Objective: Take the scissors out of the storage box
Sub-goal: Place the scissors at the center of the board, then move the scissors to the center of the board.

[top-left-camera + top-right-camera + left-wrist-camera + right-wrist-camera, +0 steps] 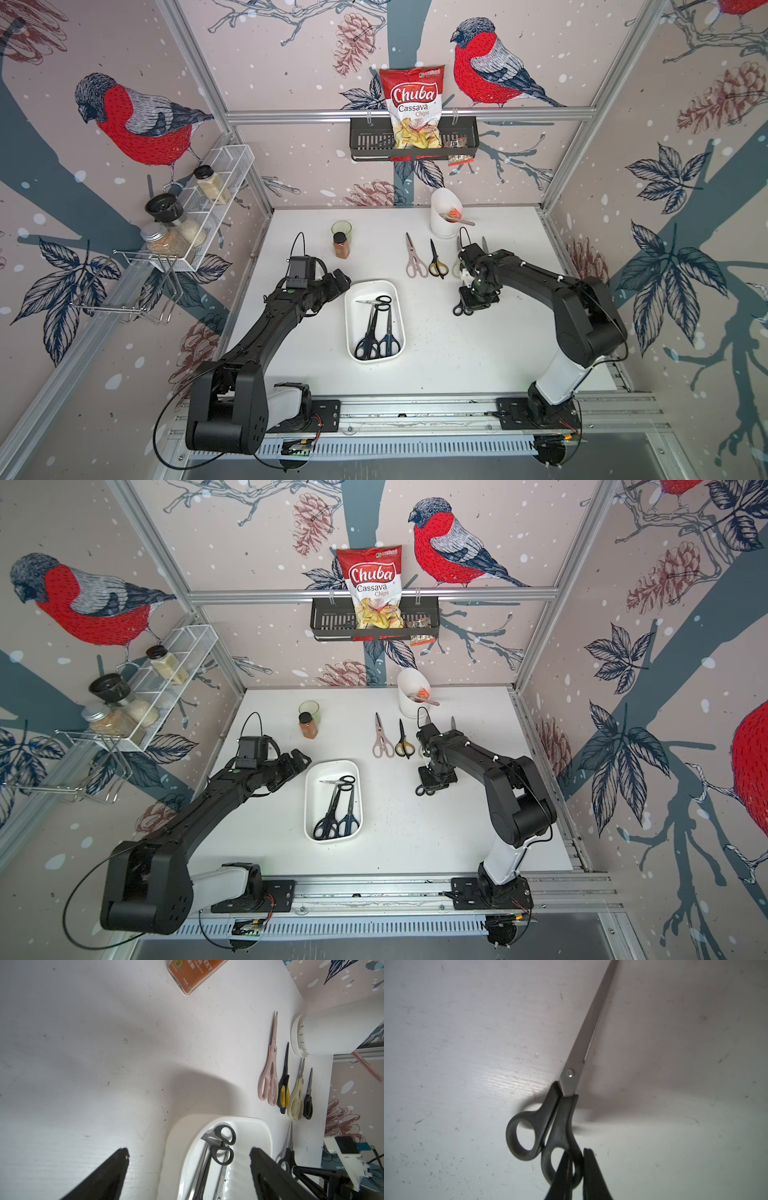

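Scissors (571, 1076) pinched by right end effector (576, 1151), tip cropped; left end effector (189, 1149) wide

4 scissors (374, 326) lie in the storage box (348, 320), 4 behind it.

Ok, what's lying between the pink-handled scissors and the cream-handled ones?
The black-and-yellow-handled scissors lie between the pink-handled scissors and the cream-handled scissors. The left wrist view shows all three side by side.
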{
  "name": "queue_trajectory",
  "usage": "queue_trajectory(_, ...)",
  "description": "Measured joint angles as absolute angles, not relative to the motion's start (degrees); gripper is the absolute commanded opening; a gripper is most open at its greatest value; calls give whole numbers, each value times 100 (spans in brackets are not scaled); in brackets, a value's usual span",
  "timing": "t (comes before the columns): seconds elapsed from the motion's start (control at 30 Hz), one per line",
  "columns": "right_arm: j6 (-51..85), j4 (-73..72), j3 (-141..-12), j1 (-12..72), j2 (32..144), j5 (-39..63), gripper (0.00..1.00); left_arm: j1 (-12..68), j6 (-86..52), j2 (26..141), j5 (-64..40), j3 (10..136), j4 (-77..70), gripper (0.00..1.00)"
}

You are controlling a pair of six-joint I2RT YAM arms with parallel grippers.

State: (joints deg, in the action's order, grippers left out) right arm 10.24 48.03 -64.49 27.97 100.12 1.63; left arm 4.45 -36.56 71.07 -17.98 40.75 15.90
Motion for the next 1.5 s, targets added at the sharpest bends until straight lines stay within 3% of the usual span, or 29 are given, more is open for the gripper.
queue_trajectory(0.27,1026,4801,-6449,3000,10355,-209,2,445,-3573,7098,-1798,4064,1575,95)
queue_trajectory(0.63,1059,4871,-6576,3028,10462,-788,33,445,-3553,7024,-1796,3983,1575,95)
queue_trajectory(1.07,2539,5207,-7242,3544,10436,-1186,40,445,-3564,6919,-1780,3911,1568,95)
queue_trajectory(1.33,4018,4497,-6753,3820,10169,-913,44,445,-3603,6862,-1776,3863,1573,95)
queue_trajectory(1.5,4372,4182,-6543,3715,10012,-718,42,445,-3603,6851,-1774,3863,1573,95)
